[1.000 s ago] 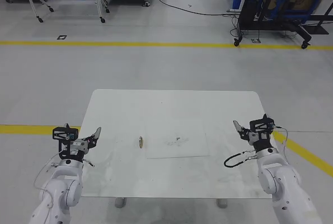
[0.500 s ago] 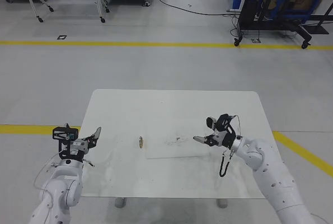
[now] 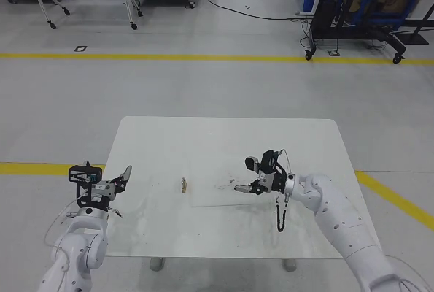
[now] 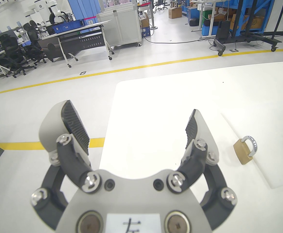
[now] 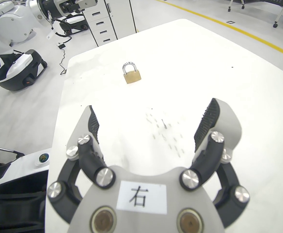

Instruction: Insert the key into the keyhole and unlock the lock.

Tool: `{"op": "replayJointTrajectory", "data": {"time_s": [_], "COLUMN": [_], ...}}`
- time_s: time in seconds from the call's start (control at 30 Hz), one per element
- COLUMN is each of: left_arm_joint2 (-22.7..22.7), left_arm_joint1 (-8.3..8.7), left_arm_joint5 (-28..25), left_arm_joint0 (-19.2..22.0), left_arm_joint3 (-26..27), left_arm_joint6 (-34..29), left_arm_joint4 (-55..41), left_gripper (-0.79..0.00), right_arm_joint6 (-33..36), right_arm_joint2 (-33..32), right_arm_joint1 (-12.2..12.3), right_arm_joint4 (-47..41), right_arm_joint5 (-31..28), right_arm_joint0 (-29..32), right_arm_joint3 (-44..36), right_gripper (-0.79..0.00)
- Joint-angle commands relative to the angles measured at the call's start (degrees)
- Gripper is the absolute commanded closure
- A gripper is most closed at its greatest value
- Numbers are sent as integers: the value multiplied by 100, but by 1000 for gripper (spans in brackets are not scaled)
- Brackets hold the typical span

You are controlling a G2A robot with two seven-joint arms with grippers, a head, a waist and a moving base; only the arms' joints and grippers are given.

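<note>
Brass lock (image 5: 132,75) stands upright, shackle up, between the left gripper (image 4: 130,112) and right gripper (image 5: 152,106), both spread.

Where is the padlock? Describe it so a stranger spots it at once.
Start at the white table. Left of its middle, beside the edge of the thin mat, lies the padlock. It is the only brass-coloured thing there, topped by a silver shackle.

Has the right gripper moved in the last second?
Yes. The right gripper swung from the table's right edge inward toward the padlock, now over the table's middle.
</note>
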State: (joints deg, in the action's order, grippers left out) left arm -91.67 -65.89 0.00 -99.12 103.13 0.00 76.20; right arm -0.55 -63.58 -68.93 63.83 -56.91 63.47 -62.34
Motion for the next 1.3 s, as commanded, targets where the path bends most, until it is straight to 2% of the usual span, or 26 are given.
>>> {"op": "replayJointTrajectory", "data": {"time_s": [0.0,0.1,0.17,0.37,0.57,0.7,0.73,0.9,0.97,1.0,1.03,1.27], "left_arm_joint2": [0,0,0,0,0,0,0,0,0,0,0,0], "left_arm_joint1": [0,0,0,0,0,0,0,0,0,0,0,0], "left_arm_joint5": [0,0,0,0,0,0,0,0,0,0,0,0], "left_arm_joint0": [0,0,0,0,0,0,0,0,0,0,0,0], "left_arm_joint3": [0,0,0,0,0,0,0,0,0,0,0,0], "left_arm_joint6": [0,0,0,0,0,0,0,0,0,0,0,0], "left_arm_joint4": [0,0,0,0,0,0,0,0,0,0,0,0], "left_gripper": [-785,-785,-785,-785,-785,-785,-785,-785,-785,-785,-785,-785], "right_arm_joint6": [-145,-335,-460,-1229,-1569,-1669,-1679,-1790,-1847,-1903,-1981,-2244], "right_arm_joint2": [117,260,349,676,998,1203,1256,1492,1570,1600,1617,1737], "right_arm_joint1": [-19,-26,-16,-7,-103,-180,-200,-282,-304,-315,-321,-326], "right_arm_joint4": [165,571,1201,2531,2868,2956,2984,3114,3178,3184,3175,3355], "right_arm_joint5": [-93,-76,219,698,886,919,927,916,904,891,860,801], "right_arm_joint0": [-53,-138,-190,-384,-774,-982,-1028,-1205,-1261,-1281,-1301,-1416], "right_arm_joint3": [24,89,44,356,969,1257,1311,1493,1547,1565,1589,1729], "right_gripper": [-782,-785,-785,-723,-523,-428,-376,-320,-237,-166,0,0]}}
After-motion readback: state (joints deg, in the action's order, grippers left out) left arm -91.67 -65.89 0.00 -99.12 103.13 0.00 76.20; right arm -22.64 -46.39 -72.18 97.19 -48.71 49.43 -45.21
